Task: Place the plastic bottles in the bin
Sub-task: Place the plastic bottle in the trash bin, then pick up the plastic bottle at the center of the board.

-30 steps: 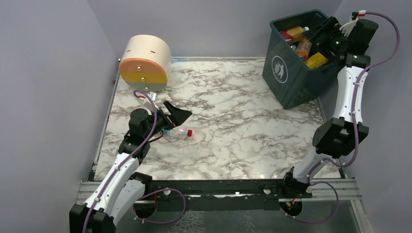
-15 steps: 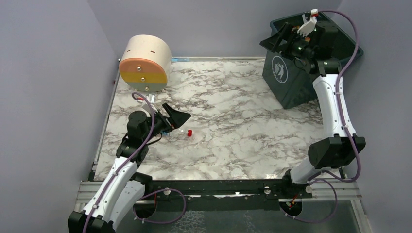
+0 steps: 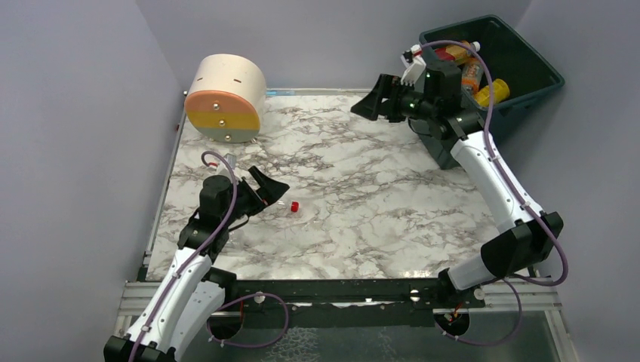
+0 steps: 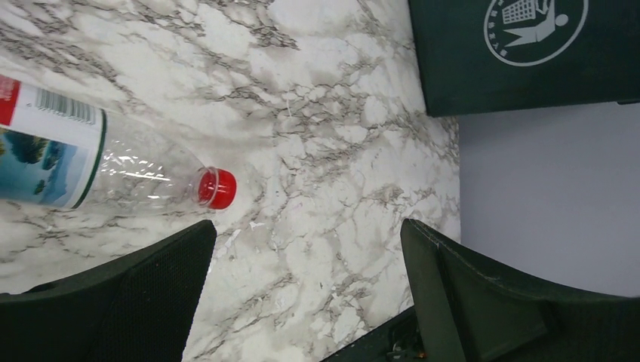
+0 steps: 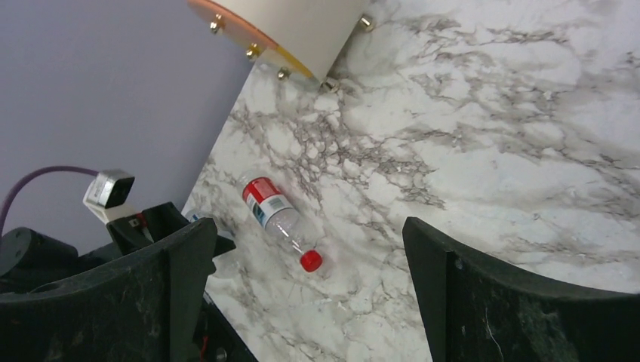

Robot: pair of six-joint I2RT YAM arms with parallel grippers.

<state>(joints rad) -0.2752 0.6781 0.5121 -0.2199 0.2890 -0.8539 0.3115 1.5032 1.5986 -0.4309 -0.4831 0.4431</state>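
On the marble-patterned bench (image 3: 362, 226), near its left edge, one clear plastic bottle with a red cap and a red-and-blue label (image 5: 275, 215) lies on its side. It is one of two bottles seen outside the large dark teal-green square bin (image 3: 528, 54) at the far right corner. Several orange and yellow bottles (image 3: 490, 92) already rest inside.

The left hand (image 3: 273, 183) hovers just beside the lying bottle, fingers wide apart and holding nothing. The right hand (image 3: 375, 98) hangs over the far bench next to the bin, fingers likewise apart and empty.

The step in hand looks like the pickup of this bottle. From the left wrist view the bottle sits off to one finger's side, not between the two. The next move likely calls for a sideways shift over the bottle's body, a descent, then a close across its round sides — which may roll.

Open bench stretches between bottle and bin. A cream cylinder with an orange and green face (image 3: 226, 94) stands at the far left, and the grey wall (image 3: 75, 151) crowds the left edge.
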